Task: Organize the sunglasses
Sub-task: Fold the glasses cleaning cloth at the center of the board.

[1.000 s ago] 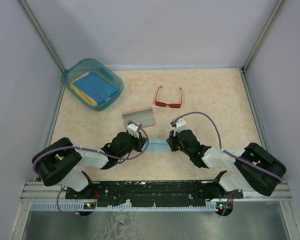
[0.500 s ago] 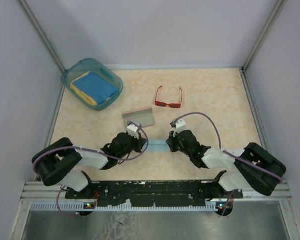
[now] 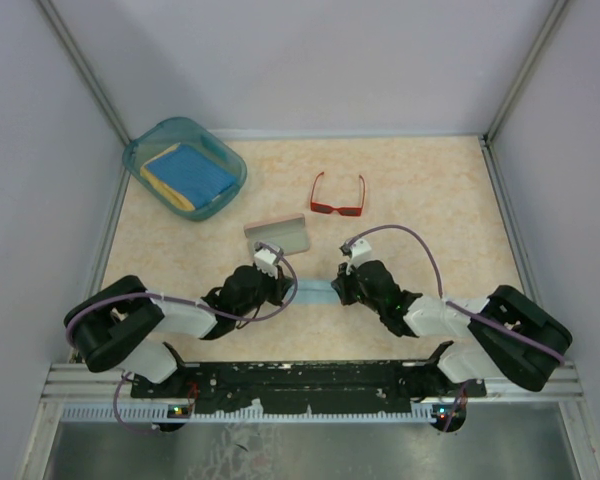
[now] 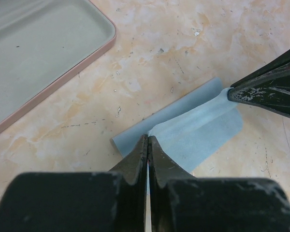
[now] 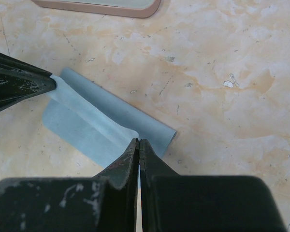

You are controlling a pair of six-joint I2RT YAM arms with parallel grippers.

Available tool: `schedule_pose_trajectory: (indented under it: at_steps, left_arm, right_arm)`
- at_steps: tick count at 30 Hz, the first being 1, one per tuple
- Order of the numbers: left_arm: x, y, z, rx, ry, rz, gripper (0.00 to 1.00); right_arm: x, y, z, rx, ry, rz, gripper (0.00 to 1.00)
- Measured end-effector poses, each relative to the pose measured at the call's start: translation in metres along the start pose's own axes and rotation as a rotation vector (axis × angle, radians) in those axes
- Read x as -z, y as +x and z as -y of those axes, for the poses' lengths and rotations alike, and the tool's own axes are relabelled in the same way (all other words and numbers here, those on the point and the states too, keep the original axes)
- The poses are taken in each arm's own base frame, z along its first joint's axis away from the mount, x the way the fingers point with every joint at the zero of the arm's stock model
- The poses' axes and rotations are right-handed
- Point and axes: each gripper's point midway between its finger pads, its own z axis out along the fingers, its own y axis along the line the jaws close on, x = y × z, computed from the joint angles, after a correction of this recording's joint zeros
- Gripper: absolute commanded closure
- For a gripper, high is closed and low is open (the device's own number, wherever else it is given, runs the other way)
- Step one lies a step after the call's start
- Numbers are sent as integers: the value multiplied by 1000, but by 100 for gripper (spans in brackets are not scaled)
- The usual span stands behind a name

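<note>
The red-framed sunglasses point(image 3: 337, 196) lie on the table beyond both arms, temple arms open. A light blue cloth point(image 3: 315, 292) lies half folded between the grippers. My left gripper point(image 3: 289, 291) is shut on the cloth's left corner point(image 4: 183, 130). My right gripper point(image 3: 337, 290) is shut on its right corner point(image 5: 94, 123). Each wrist view shows the other gripper's black tips pinching the far corner. The open pink case point(image 3: 278, 236) stands just behind the left gripper, and shows in the left wrist view point(image 4: 43, 43).
A teal bin point(image 3: 185, 167) with a blue and a yellow cloth inside sits at the back left. Grey walls close the table on three sides. A black rail runs along the near edge.
</note>
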Motion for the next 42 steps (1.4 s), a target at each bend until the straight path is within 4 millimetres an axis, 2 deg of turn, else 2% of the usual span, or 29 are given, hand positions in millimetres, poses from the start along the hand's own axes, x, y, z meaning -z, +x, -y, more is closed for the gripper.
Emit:
schedule_pose_trajectory:
  at_steps: [20, 33, 42]
  left_arm:
    - [0, 4, 3, 16, 6, -10, 93]
    - [3, 15, 4, 27, 12, -38, 78]
    - [3, 15, 4, 29, 13, -39, 70]
  right_arm:
    - [0, 0, 0, -1, 0, -1, 98]
    - [0, 5, 1, -4, 0, -14, 90]
    - [0, 6, -2, -6, -13, -18, 84]
